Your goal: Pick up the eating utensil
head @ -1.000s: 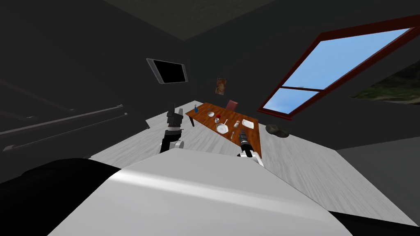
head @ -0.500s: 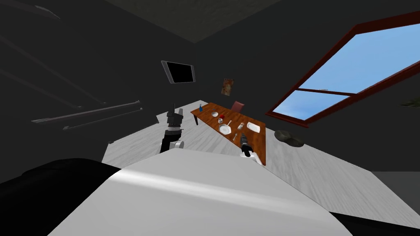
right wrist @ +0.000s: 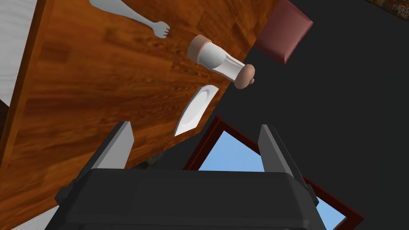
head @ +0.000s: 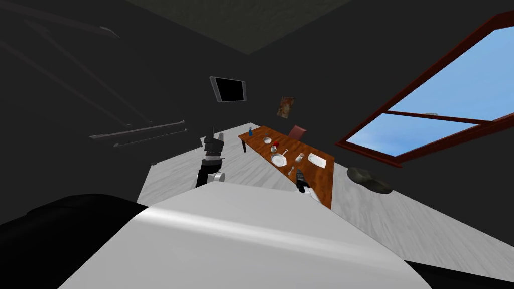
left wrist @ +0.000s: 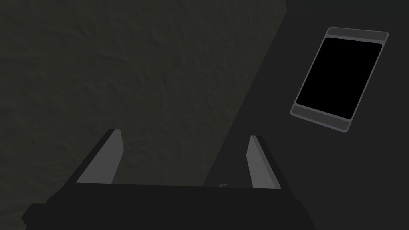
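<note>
**A:** Where is the fork now?

**B:** The grey fork lies flat on the brown wooden worktop. Its prongs point toward a shaker with pale brown ends, which stands near it. A white square plate lies a little past the shaker.

**A:** And the right tool?

**B:** The right tool hangs above the worktop with its two fingers wide apart and nothing between them. The fork is beyond its fingertips and not touching them. In the head view the right tool is just beside the fork, and a round plate lies on the fork's other side.

**A:** The left one?

**B:** The left tool is also spread and empty. In the head view it is raised over the pale floor, well apart from the worktop.

**A:** Anything else?

**B:** There is a dark red chair at the far end and a red-framed window.
</note>
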Robot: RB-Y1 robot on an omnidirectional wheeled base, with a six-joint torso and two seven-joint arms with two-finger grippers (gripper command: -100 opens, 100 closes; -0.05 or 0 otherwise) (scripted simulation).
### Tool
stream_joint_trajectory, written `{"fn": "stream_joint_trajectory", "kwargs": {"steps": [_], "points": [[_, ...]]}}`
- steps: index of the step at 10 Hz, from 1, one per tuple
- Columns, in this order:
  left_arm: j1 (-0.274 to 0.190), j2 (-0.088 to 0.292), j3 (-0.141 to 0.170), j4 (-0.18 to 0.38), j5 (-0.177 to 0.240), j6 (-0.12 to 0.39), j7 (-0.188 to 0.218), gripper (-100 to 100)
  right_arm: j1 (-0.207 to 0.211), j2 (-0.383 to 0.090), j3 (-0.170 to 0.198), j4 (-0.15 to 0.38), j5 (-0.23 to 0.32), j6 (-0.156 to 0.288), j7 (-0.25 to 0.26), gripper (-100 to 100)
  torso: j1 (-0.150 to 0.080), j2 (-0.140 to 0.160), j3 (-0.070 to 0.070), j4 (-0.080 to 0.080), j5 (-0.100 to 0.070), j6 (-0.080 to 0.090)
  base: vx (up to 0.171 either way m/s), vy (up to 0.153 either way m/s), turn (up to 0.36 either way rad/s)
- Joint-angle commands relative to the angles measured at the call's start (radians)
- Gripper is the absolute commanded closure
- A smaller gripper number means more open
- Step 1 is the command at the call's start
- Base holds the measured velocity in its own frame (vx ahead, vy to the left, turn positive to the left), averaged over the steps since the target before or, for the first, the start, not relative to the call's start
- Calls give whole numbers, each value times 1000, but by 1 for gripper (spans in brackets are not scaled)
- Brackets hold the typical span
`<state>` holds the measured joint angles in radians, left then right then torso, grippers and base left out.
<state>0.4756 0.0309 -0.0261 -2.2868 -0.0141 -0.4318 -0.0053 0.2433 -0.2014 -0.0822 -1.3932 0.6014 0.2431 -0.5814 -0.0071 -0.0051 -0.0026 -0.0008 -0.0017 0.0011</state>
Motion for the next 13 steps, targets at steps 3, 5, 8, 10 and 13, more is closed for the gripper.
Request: {"fn": "stream_joint_trajectory", "kwargs": {"steps": [3,5,8,10,13], "points": [[0,0,0,0,0,0,0,0,-25,13,-23,97,65,33,-27,-100,1,-1,0,0,0,-1,0,-26,187],[0,0,0,0,0,0,0,0,-40,15,-35,135,112,68,-51,-100,1,-1,0,0,0,1,2,-18,116],[0,0,0,0,0,0,0,0,-55,17,-48,208,159,102,-74,-100,1,-1,-1,0,0,1,10,-24,200],[0,0,0,0,0,0,0,0,-69,19,-60,275,202,135,-96,-100,0,-2,-1,0,0,1,20,-39,226],[0,0,0,0,0,0,0,0,-83,22,-73,348,249,166,-118,-100,0,-3,-2,-1,0,0,29,-45,201]]}}
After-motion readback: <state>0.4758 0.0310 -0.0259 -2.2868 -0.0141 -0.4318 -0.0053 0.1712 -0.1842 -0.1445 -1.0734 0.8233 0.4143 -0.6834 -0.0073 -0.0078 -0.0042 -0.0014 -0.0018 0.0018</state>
